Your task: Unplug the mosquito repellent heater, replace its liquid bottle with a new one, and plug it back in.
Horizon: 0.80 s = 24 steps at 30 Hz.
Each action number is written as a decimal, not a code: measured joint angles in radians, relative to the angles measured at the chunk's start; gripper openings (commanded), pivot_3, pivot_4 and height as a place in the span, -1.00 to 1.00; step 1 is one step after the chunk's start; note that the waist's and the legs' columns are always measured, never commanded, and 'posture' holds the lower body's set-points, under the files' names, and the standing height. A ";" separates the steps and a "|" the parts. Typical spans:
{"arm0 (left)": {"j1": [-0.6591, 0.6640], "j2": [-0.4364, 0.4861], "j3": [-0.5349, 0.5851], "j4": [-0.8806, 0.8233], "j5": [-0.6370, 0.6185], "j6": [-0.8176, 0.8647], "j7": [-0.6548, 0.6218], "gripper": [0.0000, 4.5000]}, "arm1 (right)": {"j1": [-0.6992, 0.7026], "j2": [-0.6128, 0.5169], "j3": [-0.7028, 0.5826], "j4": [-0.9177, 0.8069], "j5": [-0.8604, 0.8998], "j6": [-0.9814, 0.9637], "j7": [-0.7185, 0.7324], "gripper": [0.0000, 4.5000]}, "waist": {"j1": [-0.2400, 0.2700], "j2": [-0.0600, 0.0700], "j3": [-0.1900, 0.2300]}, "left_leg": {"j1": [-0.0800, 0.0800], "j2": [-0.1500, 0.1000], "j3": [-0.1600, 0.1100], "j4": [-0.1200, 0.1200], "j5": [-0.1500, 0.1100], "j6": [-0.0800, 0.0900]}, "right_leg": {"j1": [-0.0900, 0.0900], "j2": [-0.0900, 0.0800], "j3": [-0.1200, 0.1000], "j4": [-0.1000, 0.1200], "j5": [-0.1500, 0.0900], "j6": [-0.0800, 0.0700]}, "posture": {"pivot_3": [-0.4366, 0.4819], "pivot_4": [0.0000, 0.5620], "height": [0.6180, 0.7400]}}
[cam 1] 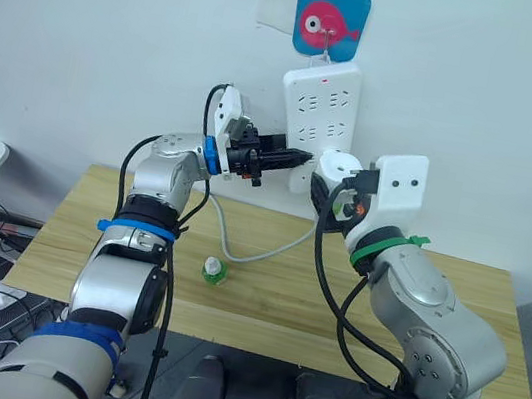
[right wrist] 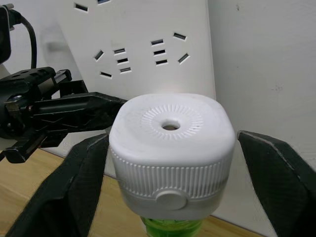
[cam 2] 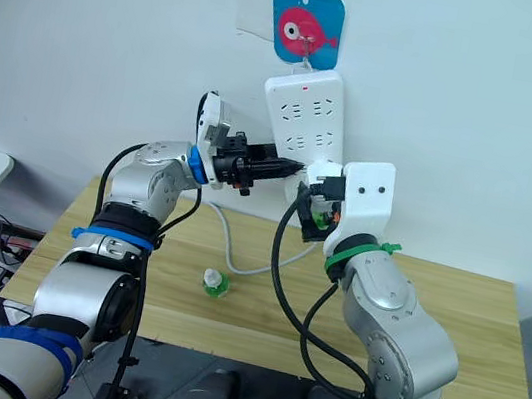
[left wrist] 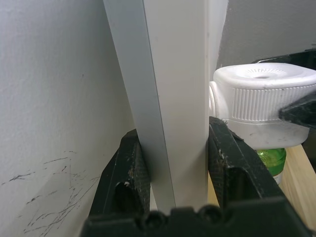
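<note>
Heater (right wrist: pixel 171 150) sits between the right hand's (right wrist: pixel 170 187) spread fingers, untouched; left hand (left wrist: pixel 177 163) pinches the power strip's (cam 1: pixel 318 117) edge.

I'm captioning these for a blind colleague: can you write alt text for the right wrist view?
A white heater with a round top vent and a green bottle under it sits between the right end effector's open black fingers. Behind it hangs a white power strip, whose edge the left end effector grips.
</note>
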 measured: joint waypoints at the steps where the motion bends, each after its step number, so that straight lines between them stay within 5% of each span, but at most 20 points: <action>1: 0.003 0.001 0.000 -0.006 0.000 0.000 0.004 -0.41 | 0.000 0.000 0.001 0.000 -0.003 0.000 0.005 0.29 | 0.000 0.000 0.000 | 0.000 0.000 0.000 0.000 0.000 0.000 | 0.000 0.000 0.000 0.000 0.000 0.000 | 0.25 -0.15 1.00; 24: -0.027 -0.007 -0.013 0.093 0.040 -0.132 0.064 -0.41 | 0.037 -0.023 -0.059 -0.173 0.025 0.155 0.030 0.29 | -0.005 0.000 0.000 | 0.000 -0.001 0.000 0.000 0.004 0.000 | 0.000 -0.001 0.000 0.000 0.001 0.006 | 0.15 -0.07 1.00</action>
